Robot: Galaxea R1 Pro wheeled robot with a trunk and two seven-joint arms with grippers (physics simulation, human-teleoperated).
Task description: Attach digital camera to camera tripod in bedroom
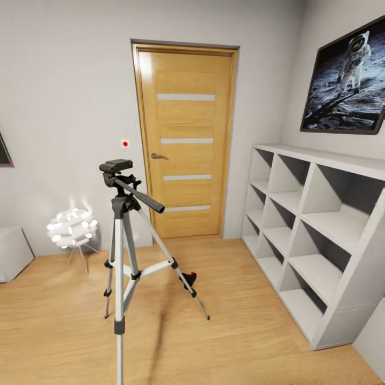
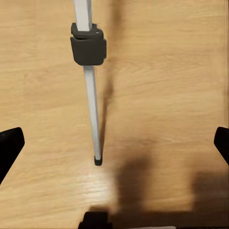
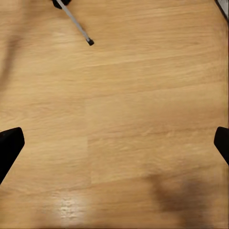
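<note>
Bedroom, pale plank floor (image 1: 256,321) | silver-legged camera tripod (image 1: 120,256) upright, black head | both jaws released, spread wide

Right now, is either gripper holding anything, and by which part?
Nothing is held. The left gripper and right gripper are both open, the left above a tripod leg, the right over bare floor.

Even, bright light; the lamp (image 1: 72,227) glows white, soft shadows and a glare patch mark the floor (image 3: 143,119), edges slightly blurred.

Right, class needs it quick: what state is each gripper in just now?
Left gripper: open, holding nothing, above a tripod leg.
Right gripper: open, holding nothing.
</note>
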